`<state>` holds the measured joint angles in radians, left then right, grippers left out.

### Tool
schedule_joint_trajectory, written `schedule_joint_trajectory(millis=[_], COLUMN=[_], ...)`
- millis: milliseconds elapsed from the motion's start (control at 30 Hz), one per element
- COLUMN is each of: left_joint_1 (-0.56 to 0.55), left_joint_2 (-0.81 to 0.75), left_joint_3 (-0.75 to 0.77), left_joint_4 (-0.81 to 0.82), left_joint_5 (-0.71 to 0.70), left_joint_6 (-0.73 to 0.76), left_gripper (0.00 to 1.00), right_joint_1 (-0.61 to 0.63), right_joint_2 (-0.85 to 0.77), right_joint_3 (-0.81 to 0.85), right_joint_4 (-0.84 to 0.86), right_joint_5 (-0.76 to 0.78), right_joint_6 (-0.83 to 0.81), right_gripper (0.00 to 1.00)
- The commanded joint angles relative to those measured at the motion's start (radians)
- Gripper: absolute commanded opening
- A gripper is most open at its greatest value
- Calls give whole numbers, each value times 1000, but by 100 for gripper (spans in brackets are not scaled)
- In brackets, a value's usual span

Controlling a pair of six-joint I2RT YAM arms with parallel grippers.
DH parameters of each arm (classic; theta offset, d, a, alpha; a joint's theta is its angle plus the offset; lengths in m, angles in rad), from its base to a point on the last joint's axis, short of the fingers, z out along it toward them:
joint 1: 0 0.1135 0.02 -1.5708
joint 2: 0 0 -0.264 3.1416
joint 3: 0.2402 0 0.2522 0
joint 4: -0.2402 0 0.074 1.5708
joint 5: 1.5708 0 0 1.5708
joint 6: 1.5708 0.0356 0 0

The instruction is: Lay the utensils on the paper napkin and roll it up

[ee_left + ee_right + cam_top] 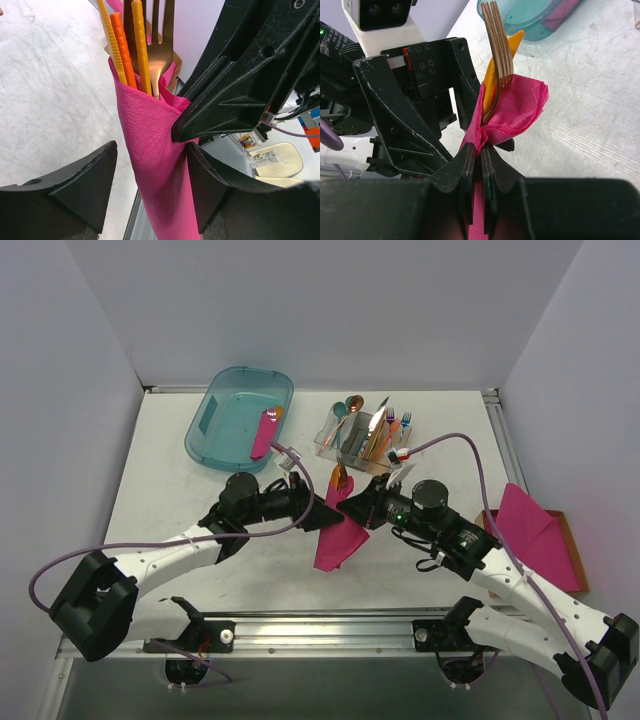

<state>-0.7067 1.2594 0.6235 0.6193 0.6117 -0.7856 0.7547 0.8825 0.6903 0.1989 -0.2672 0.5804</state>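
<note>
The paper napkin (335, 535) is wrapped loosely round the copper-orange utensils (340, 478) and held in the air above the table's middle. My right gripper (352, 508) is shut on the napkin's folded edge; in the right wrist view the gripper (480, 150) pinches the napkin (520, 110) below a copper fork (497, 45). My left gripper (318, 508) is open. In the left wrist view the gripper (152, 185) straddles the napkin roll (150, 135); the right finger touches it, the left finger stands apart. The utensils (150, 50) stick out of its top.
A teal tub (232, 405) at the back left holds a pink roll (265, 433); the tub also shows in the right wrist view (530, 20). A clear caddy (365, 430) with assorted cutlery stands at the back middle. A stack of pink sheets (535, 530) lies at the right edge.
</note>
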Motion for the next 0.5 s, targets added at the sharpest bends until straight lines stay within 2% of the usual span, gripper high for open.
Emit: schedule_joint_trajectory(millis=[0,133,200,467], left_joint_1=[4,4,4,4], left_joint_2=[27,43,49,61], left_joint_3=[28,21,21,24], left_joint_4=[126,169,183,211], left_joint_5=[52,63,71,77], left_joint_6=[-36,-56,-60,-66], left_gripper=[66,57,48,27], right_joint_1=[11,12,15,18], right_joint_2=[-25,-20,-20,-30], right_joint_3=[48,54,52,41], right_joint_4=[70,59,54,47], right_joint_5=[2,8,11,31], right_joint_6=[10,6,2,4], right_gripper=[0,0,0,0])
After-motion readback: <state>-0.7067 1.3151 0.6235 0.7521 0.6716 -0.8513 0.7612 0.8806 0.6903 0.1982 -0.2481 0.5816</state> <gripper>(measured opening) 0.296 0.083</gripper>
